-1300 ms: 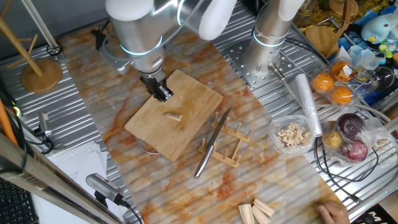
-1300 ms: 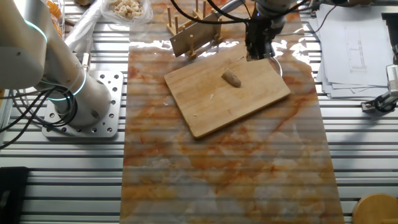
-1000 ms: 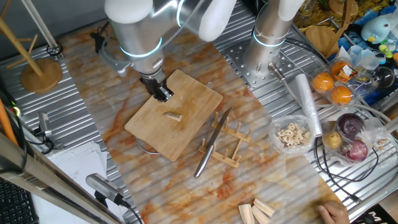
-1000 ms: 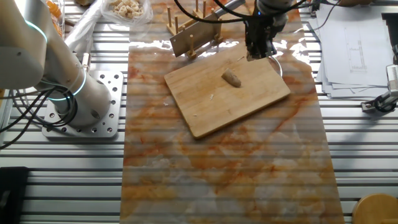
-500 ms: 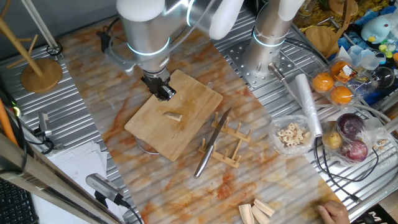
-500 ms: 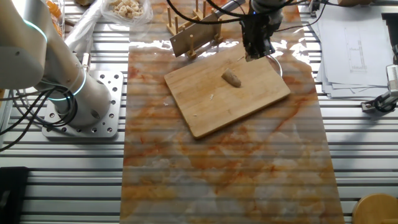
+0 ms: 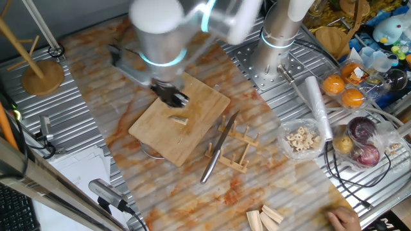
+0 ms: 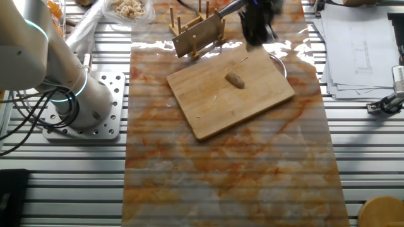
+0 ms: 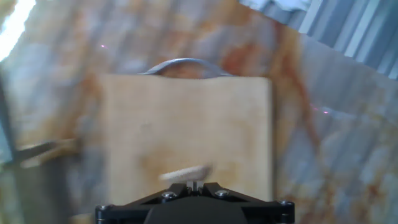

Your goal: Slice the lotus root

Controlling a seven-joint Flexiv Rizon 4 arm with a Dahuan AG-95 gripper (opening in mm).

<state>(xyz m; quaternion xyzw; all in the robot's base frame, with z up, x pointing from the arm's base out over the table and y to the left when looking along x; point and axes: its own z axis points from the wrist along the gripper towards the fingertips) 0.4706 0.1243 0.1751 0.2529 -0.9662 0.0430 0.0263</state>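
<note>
The lotus root (image 7: 179, 120) is a small beige chunk lying on the wooden cutting board (image 7: 202, 96). It also shows in the other fixed view (image 8: 235, 79) and, blurred, in the hand view (image 9: 185, 173) just ahead of my fingertips. My gripper (image 7: 175, 99) hangs above the board's far corner, motion-blurred, close to the chunk but apart from it. In the other fixed view the gripper (image 8: 255, 33) is over the board's far edge (image 8: 265, 60). In the hand view the fingertips (image 9: 194, 185) are pressed together with nothing between them.
A knife (image 7: 218, 151) leans on a small wooden rack (image 7: 236, 149) right of the board. A bag of holed slices (image 7: 302, 138), oranges (image 7: 334, 84), onions (image 7: 363, 131) and wooden blocks (image 7: 268, 218) lie to the right. A second arm's base (image 8: 88, 101) stands nearby.
The arm has swung and the gripper has shifted across the board's far corner toward the rack side, now blurred with motion. The lotus root and knife have not moved.
</note>
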